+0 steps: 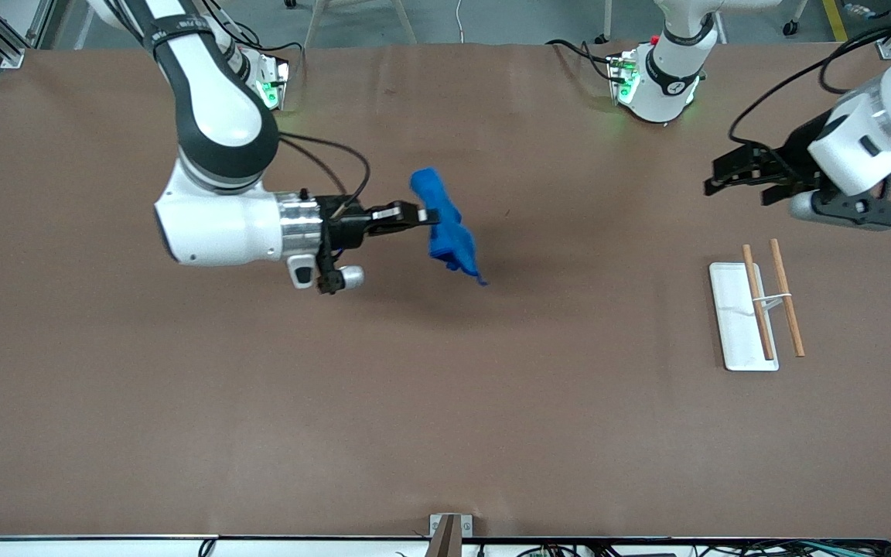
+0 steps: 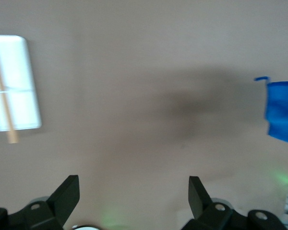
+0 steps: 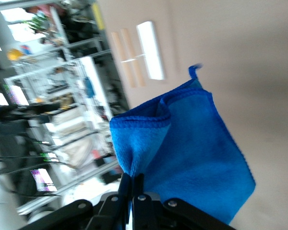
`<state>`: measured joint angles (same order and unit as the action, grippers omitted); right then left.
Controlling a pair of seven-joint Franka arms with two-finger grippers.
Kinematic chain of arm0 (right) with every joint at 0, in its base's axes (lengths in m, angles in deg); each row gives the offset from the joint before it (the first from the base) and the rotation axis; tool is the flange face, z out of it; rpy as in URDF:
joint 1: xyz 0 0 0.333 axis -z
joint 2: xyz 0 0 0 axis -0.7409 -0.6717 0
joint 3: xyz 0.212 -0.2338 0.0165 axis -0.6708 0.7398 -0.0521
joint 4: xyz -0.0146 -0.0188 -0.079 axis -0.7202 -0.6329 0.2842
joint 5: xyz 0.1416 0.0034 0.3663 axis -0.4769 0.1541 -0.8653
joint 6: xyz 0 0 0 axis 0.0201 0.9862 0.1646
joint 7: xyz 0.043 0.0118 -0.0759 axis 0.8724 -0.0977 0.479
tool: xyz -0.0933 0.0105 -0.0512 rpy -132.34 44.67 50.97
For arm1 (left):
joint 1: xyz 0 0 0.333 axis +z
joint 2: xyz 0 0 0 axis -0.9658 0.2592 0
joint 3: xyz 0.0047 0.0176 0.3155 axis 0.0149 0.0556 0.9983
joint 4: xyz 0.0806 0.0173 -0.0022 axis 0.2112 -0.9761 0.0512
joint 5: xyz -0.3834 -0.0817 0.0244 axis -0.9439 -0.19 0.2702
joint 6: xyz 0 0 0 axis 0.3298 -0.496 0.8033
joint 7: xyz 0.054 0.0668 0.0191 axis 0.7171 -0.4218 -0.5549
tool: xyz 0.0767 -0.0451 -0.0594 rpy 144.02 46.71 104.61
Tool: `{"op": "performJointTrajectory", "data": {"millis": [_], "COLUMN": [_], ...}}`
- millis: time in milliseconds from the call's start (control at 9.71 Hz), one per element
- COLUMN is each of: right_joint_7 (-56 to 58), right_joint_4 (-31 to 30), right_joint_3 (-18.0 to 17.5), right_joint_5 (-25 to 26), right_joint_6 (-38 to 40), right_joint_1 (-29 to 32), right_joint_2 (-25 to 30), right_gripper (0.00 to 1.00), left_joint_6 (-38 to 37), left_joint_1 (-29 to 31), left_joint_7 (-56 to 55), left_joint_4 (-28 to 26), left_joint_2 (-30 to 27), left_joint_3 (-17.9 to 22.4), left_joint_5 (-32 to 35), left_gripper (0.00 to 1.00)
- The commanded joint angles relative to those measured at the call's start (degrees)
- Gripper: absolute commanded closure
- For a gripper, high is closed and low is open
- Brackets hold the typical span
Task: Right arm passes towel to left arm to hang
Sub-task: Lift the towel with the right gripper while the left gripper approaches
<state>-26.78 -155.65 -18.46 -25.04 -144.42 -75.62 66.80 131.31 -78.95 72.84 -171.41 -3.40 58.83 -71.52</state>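
The bright blue towel [image 1: 445, 224] hangs in the air over the middle of the table, pinched at one edge by my right gripper [image 1: 428, 216], which is shut on it. In the right wrist view the towel [image 3: 192, 148] drapes from the closed fingers [image 3: 133, 184], its loose corner thread sticking out. My left gripper [image 1: 712, 182] hovers open and empty over the left arm's end of the table, well apart from the towel. In the left wrist view its two fingertips [image 2: 67, 191] stand wide apart over bare table, and the towel [image 2: 282, 111] shows at the frame's edge.
A white rack base [image 1: 739, 317] with two wooden bars [image 1: 787, 298] lies on the table at the left arm's end, nearer to the front camera than the left gripper. Brown table surface [image 1: 337, 402] spreads around.
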Motion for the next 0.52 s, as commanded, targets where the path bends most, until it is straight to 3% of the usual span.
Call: {"op": "performJointTrajectory", "data": {"millis": [0,309,412], "right_joint_7": [0.1,0.2,0.2], "right_joint_4": [0.5,0.9,1.1], "right_joint_3": [0.4,0.4,0.4], "right_joint_5": [-13.3,-31.6,-33.1], "right_joint_6": [-4.5,-4.7,-4.7], "right_joint_1": [-5.1,-9.4,-10.3], "right_joint_2": [-0.4,-0.4,-0.4], "right_gripper": [1.0,1.0,0.99], "left_joint_6": [4.7,5.1,5.1], "left_joint_1": [0.2,1.3,1.6], "left_joint_7": [2.5,10.2,12.0], "left_joint_4": [-7.3,-14.3,-16.2], "left_joint_2": [-0.2,0.1,0.3], "left_joint_3": [-3.0,-2.9,-2.9], "left_joint_5": [-3.9,-19.4,-22.0], "left_gripper": [0.0,0.0,0.0]}}
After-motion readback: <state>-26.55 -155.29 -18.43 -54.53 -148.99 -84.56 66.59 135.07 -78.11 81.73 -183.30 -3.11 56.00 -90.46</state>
